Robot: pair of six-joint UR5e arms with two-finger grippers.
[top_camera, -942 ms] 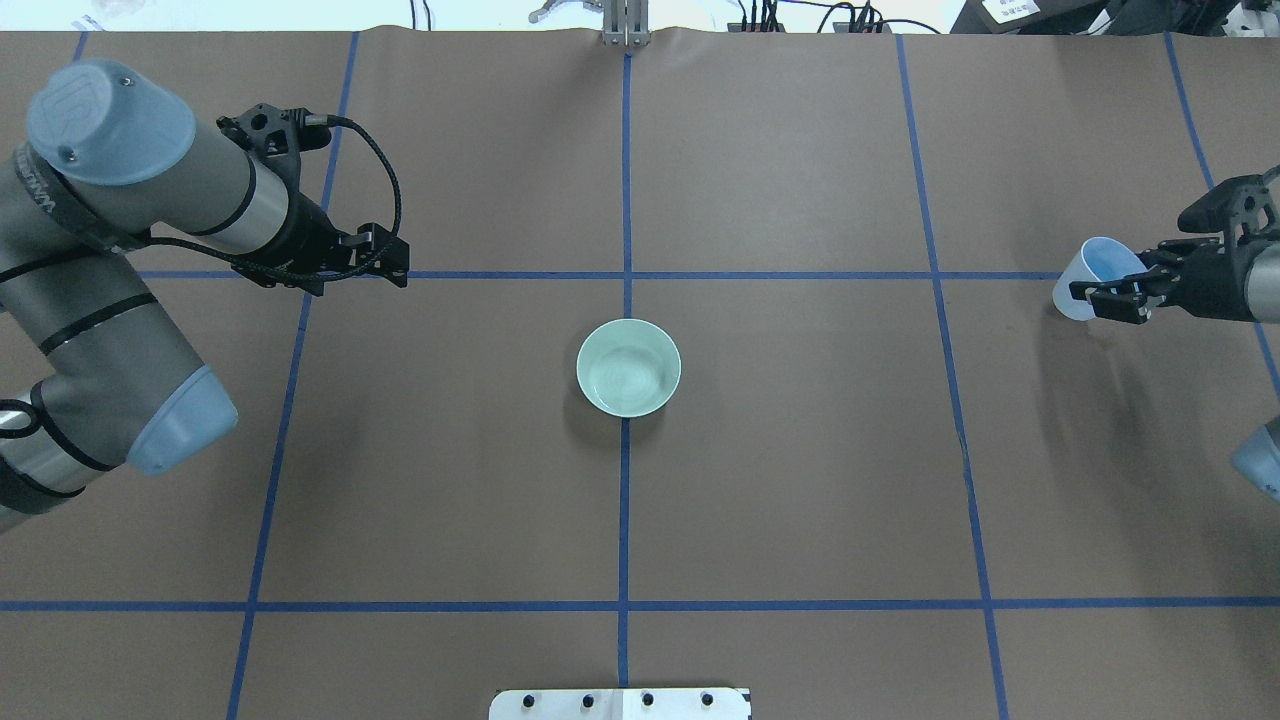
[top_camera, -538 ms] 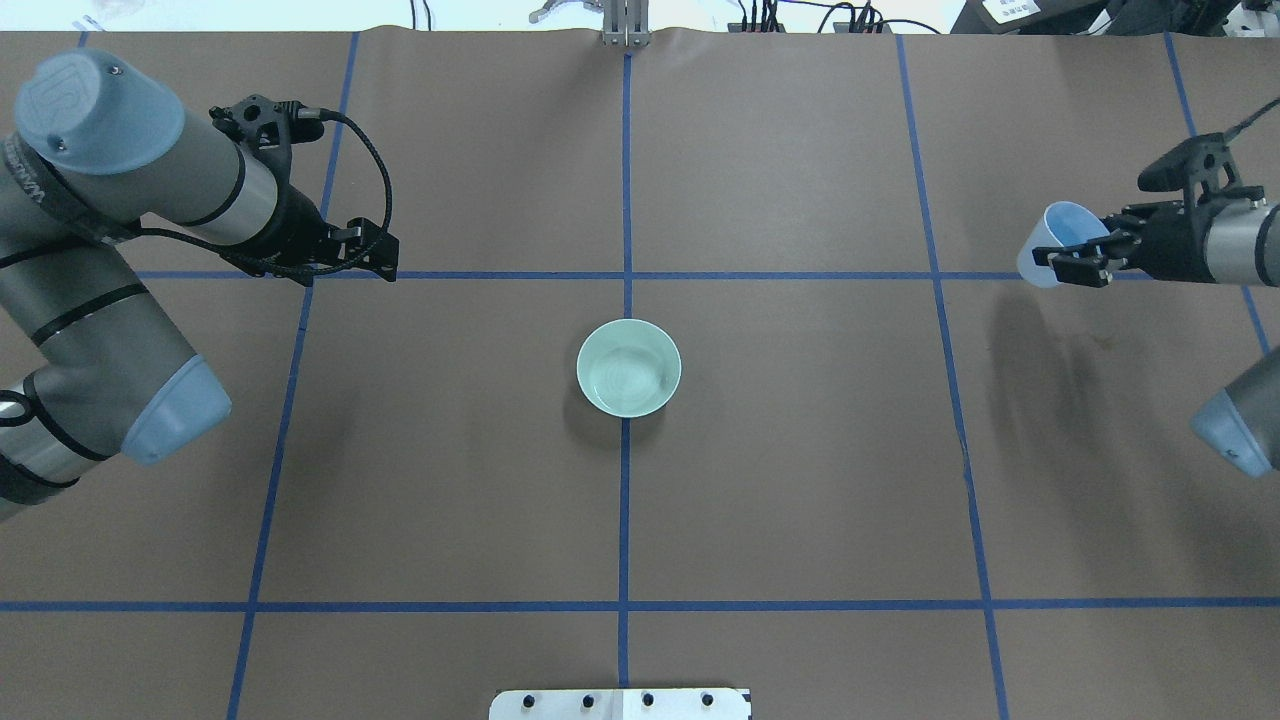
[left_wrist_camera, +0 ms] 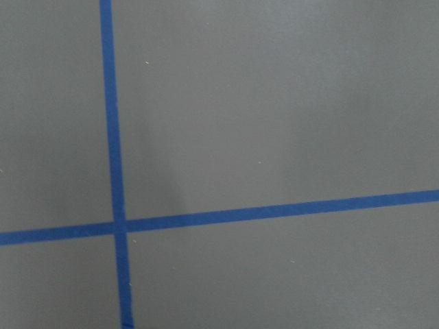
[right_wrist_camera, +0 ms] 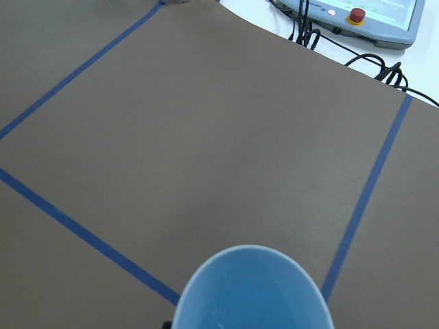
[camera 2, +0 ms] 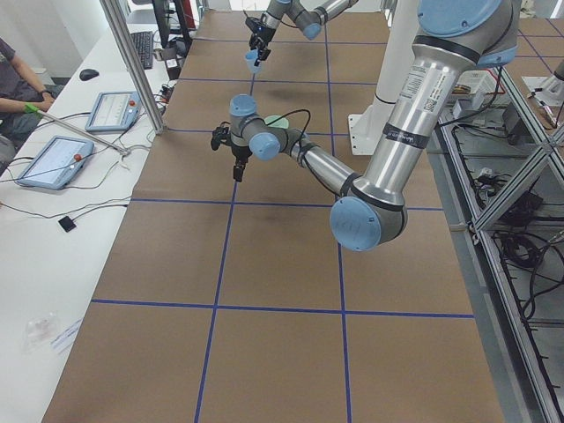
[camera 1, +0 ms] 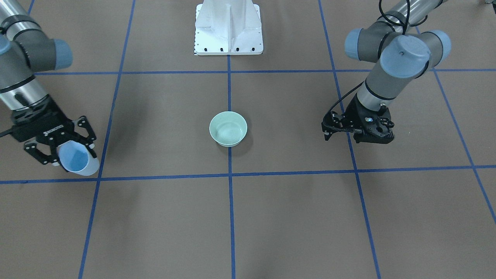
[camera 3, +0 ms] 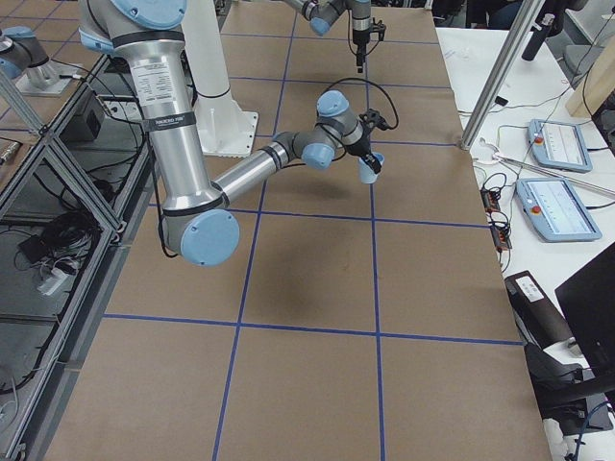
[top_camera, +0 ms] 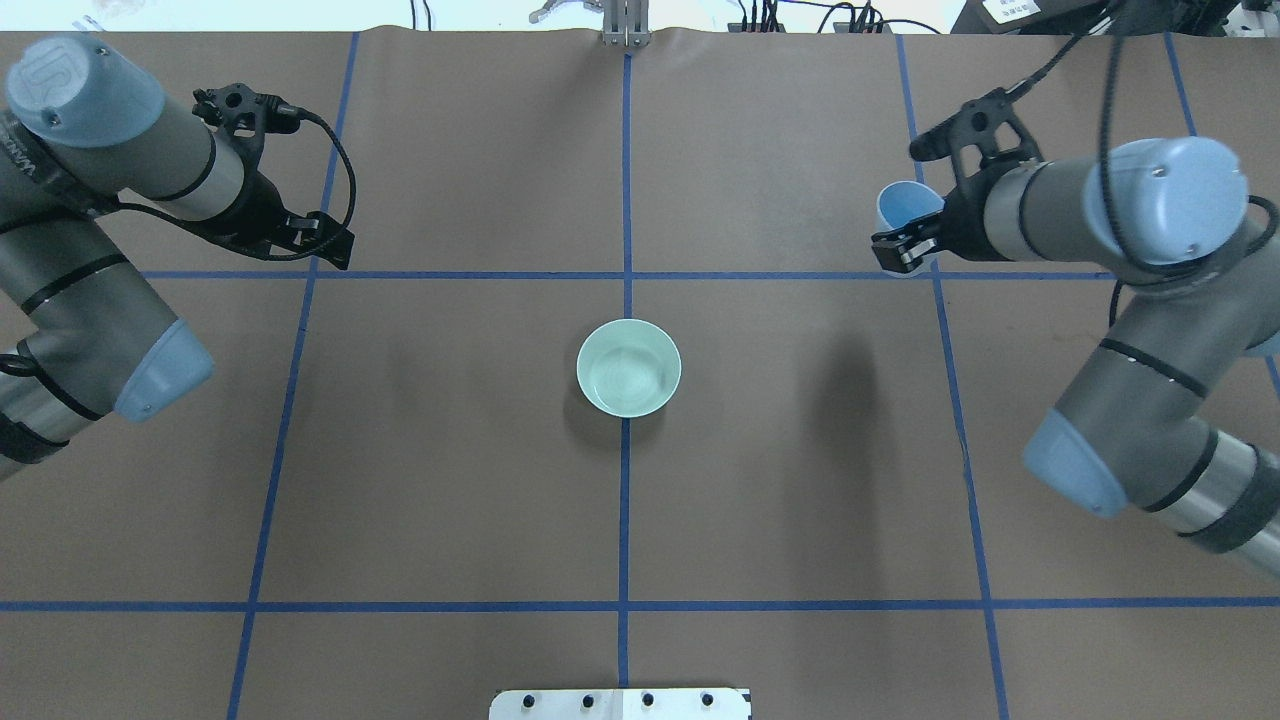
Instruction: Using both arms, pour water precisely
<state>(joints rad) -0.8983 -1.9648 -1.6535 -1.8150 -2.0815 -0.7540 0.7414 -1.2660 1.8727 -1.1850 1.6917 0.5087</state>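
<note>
A mint green bowl stands at the table's middle on a blue tape line. My right gripper is shut on a light blue cup, held above the table to the right of the bowl and farther back. The cup is tilted with its mouth towards the bowl's side. It also shows in the right wrist view and the exterior right view. My left gripper is open and empty, far left of the bowl.
The white bolted pedestal stands at the robot's edge of the table. Blue tape lines divide the brown table cover. Operator tablets and cables lie on the white bench past the far edge, by an aluminium post.
My right arm has swung in from the right edge towards the middle and farther back, carrying the cup. My left gripper has drawn back to the left and a little farther away.
</note>
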